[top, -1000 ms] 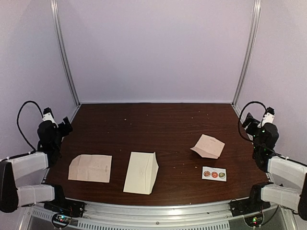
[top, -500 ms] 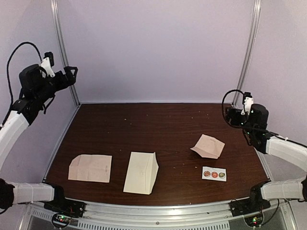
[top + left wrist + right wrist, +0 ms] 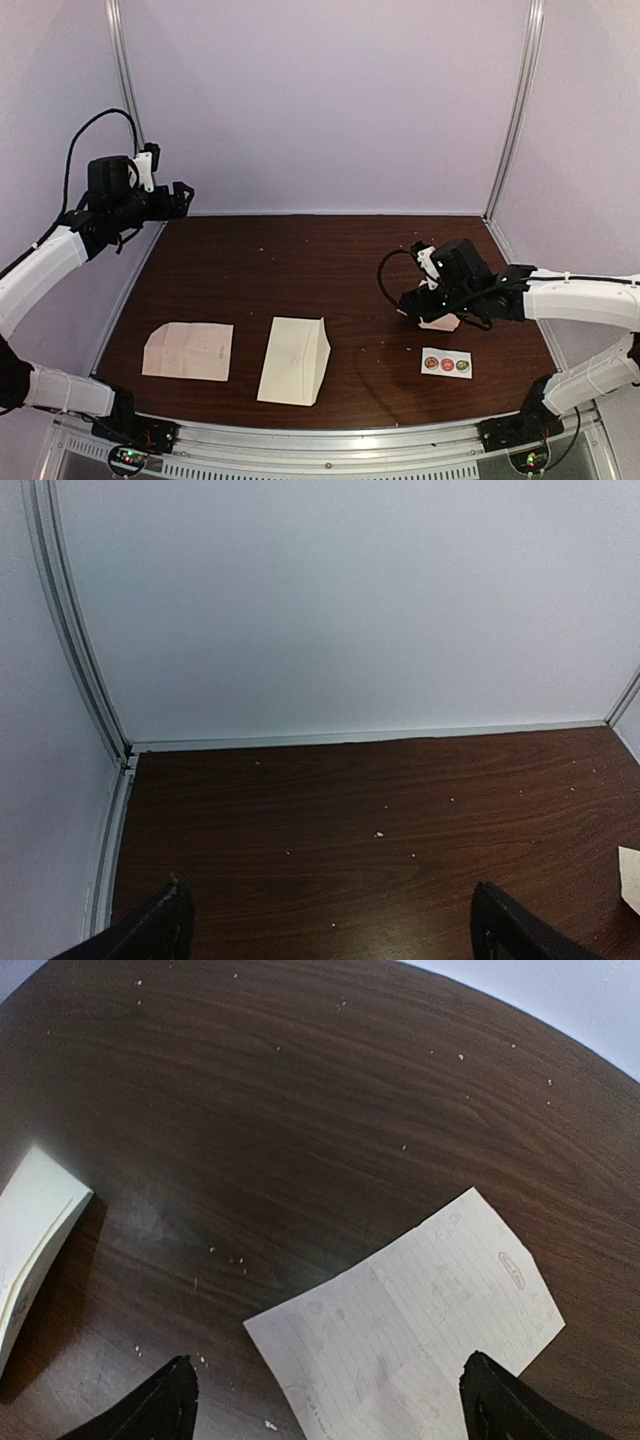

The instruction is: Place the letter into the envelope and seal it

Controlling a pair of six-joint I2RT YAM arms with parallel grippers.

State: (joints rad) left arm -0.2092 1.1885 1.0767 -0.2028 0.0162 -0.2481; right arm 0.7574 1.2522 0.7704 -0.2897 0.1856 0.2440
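Observation:
The cream envelope [image 3: 295,360] lies flat at the front middle of the table, its flap side to the right; its corner shows in the right wrist view [image 3: 30,1230]. A pinkish, lined, creased letter [image 3: 420,1320] lies on the right, mostly hidden under my right arm in the top view [image 3: 440,323]. My right gripper [image 3: 418,300] is moving above this letter, open and empty, its fingers spread to either side of the sheet [image 3: 330,1405]. My left gripper [image 3: 183,197] is raised high at the far left, open and empty [image 3: 330,935], facing the table's back corner.
A second pinkish creased sheet [image 3: 188,351] lies at the front left. A small white strip of round stickers [image 3: 446,363] lies at the front right. Walls with metal posts close the back and sides. A pale paper corner [image 3: 630,875] shows at the left wrist view's right edge.
Both arms have moved from their folded rest. The right gripper swung in over the letter on the right. The left gripper moved up and inward at the far left.

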